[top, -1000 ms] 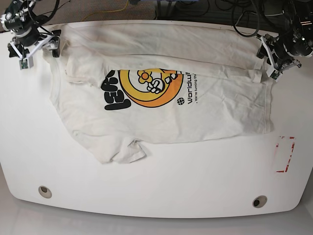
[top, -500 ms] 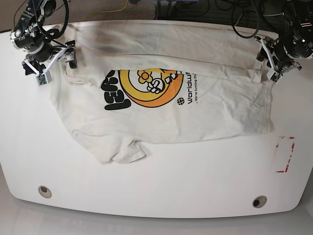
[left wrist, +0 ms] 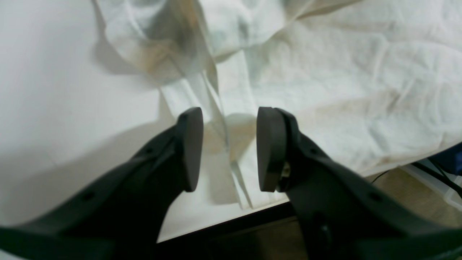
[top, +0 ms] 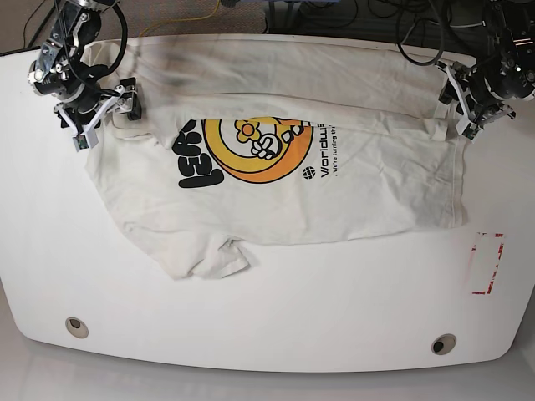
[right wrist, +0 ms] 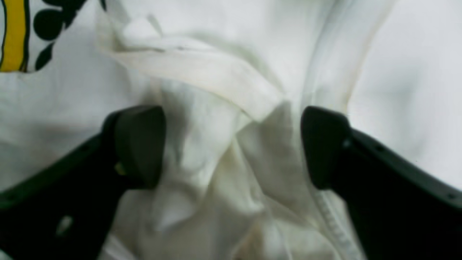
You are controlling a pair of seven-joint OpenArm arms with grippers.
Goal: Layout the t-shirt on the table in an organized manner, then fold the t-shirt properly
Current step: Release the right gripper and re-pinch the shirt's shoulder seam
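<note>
We see bright, even overhead light; both wrist views are soft and blurred, with fisheye bending at the base view's edges.

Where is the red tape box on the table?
In the base view, the red tape box sits near the table's right edge, just below and right of the t-shirt's lower corner.

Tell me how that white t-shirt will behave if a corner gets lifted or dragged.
The t-shirt is probably limp: it lies creased, one strip folded over itself, so a lifted corner would likely droop and bunch. It looks thin and light. On the glossy table it may slide when dragged, trailing wrinkles rather than moving as one sheet.
</note>
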